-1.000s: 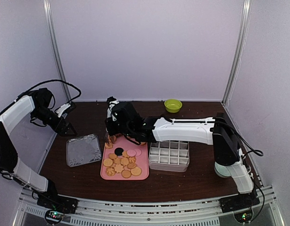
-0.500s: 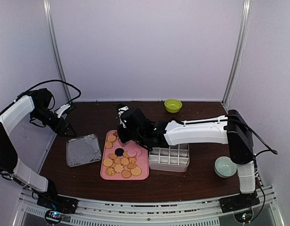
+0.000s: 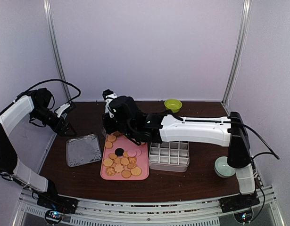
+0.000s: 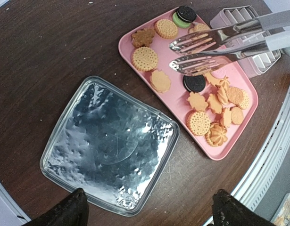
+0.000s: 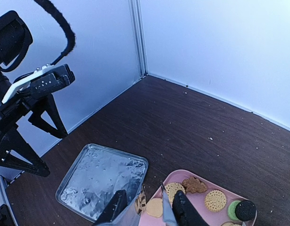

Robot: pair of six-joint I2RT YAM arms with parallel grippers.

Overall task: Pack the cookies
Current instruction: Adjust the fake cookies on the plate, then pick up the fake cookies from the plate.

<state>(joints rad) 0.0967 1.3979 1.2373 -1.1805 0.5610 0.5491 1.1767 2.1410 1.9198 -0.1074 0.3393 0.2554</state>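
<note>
The right gripper (image 5: 147, 208) clamps silver metal tongs (image 4: 215, 47) above golden-tan cookies (image 4: 145, 58) on a pink rectangular tray (image 4: 175, 101); the left gripper (image 4: 147, 209) gapes wide near a square foil tray (image 4: 109, 143).

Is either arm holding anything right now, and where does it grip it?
The right claw holds the tongs by their handle end; the left claw is open and empty.

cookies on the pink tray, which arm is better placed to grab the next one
Right. The right gripper holds the metal tongs over the cookies on the pink tray; the left gripper stands open beyond the foil tray.
</note>
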